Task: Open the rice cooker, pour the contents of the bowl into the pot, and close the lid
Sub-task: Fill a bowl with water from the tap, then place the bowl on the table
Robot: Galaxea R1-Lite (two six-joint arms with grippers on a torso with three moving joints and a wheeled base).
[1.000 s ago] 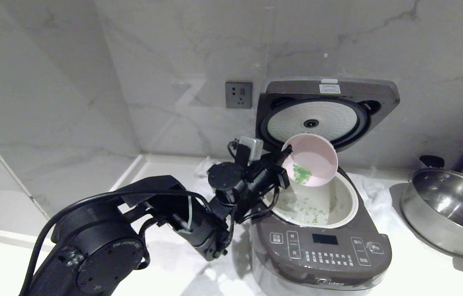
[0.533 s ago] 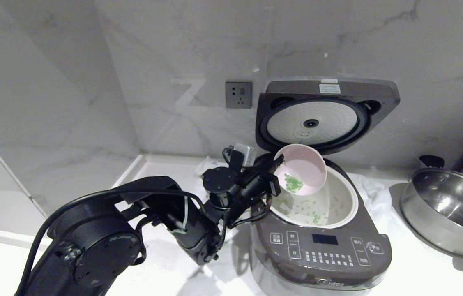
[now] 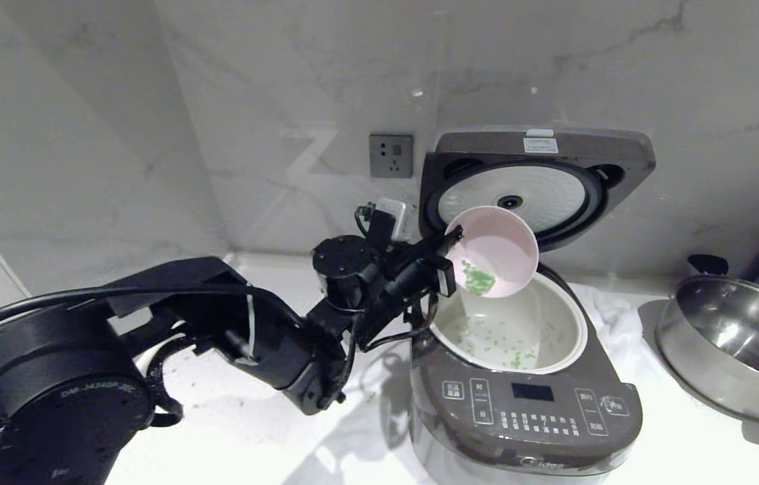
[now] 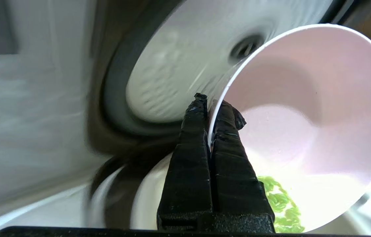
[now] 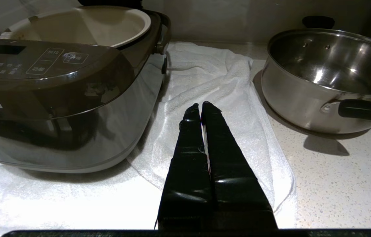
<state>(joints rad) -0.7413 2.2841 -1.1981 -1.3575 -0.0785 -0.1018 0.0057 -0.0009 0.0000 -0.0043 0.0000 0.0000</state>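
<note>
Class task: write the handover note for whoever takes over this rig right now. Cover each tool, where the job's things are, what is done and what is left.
Left tool: shut on the rim of the small pale pink bowl, held tilted over the round white inner pot.
Right tool: shut, empty, parked above the white towel beside the dark grey-brown rice cooker.
Done: hinged lid stands open; some green bits lie in the pot.
Left: a clump of green bits clings inside the bowl; finish pouring, set the bowl down, close the lid.
</note>
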